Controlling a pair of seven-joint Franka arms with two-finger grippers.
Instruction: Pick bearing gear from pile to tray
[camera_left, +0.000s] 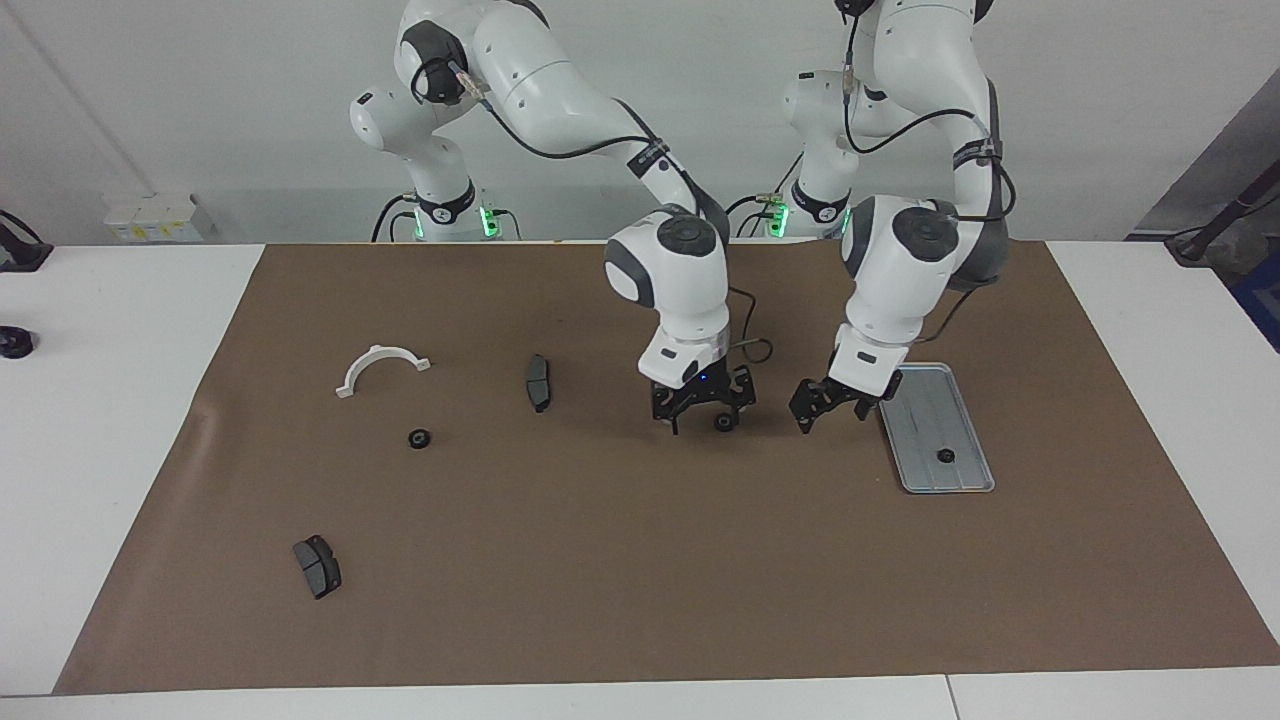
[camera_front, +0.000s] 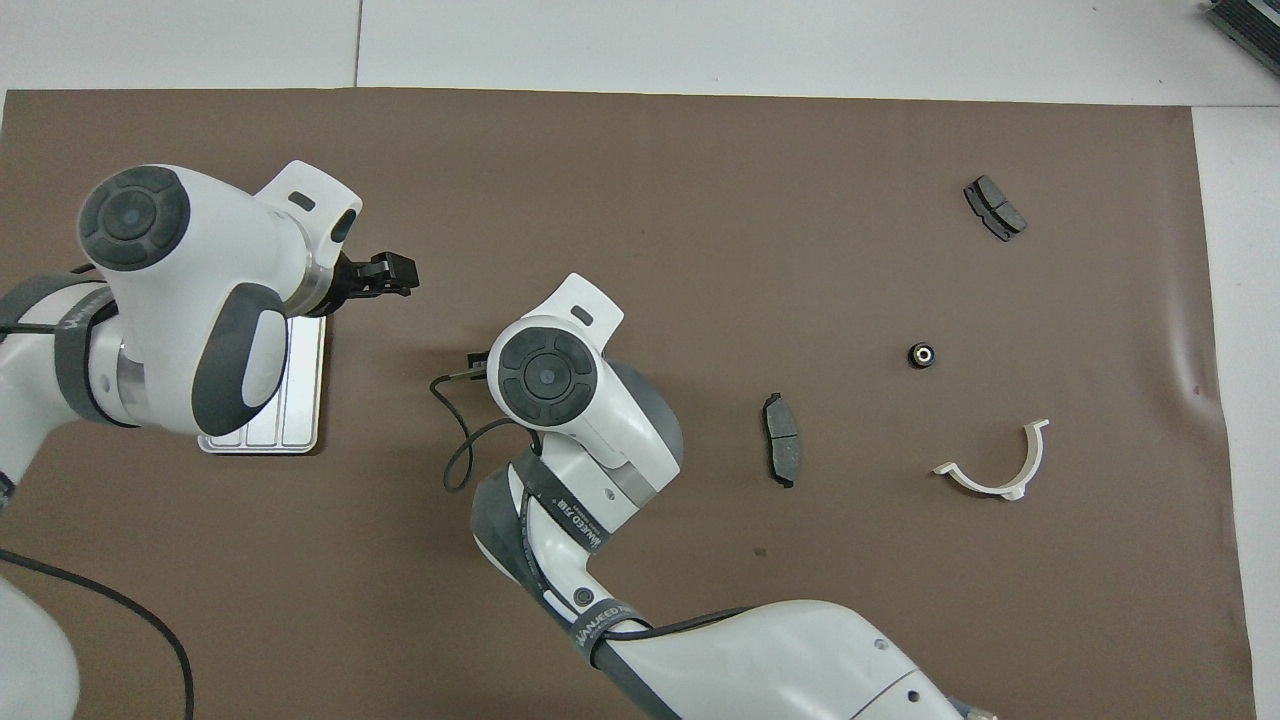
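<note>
We are looking at a white bench (camera_left: 120, 400) covered with a matte brown mat (camera_left: 600, 580). The tray (camera_left: 962, 478) is lying on the mat toward the left arm's end, in the middle band of the facing frame. It is flat silver-grey metal with rounded corners, a raised rim and lengthwise ridges. One tiny round black gear in the tray (camera_left: 944, 456) is sitting near its lower end.

The right gripper (camera_left: 703, 418) is hanging low at the frame's centre with its fingers spread wide. A second gear (camera_left: 720, 423) is showing just under them – we cannot tell whether it is being touched or lying on the mat. The left gripper (camera_left: 828, 408) is hovering over the mat just beside the tray, fingers apart and holding nothing.

The pile is lying scattered toward the right arm's end:
- a smooth white half-ring bracket (camera_left: 383, 366)
- a dark grey, slightly curved brake pad (camera_left: 538, 382)
- a loose gear (camera_left: 419, 438) with a pale bore
- another brake pad (camera_left: 317, 566) low in the frame

The overhead view is hiding the right gripper under its own wrist, and the left arm is covering most of the tray – only one end is showing. The facing view is giving us both.
</note>
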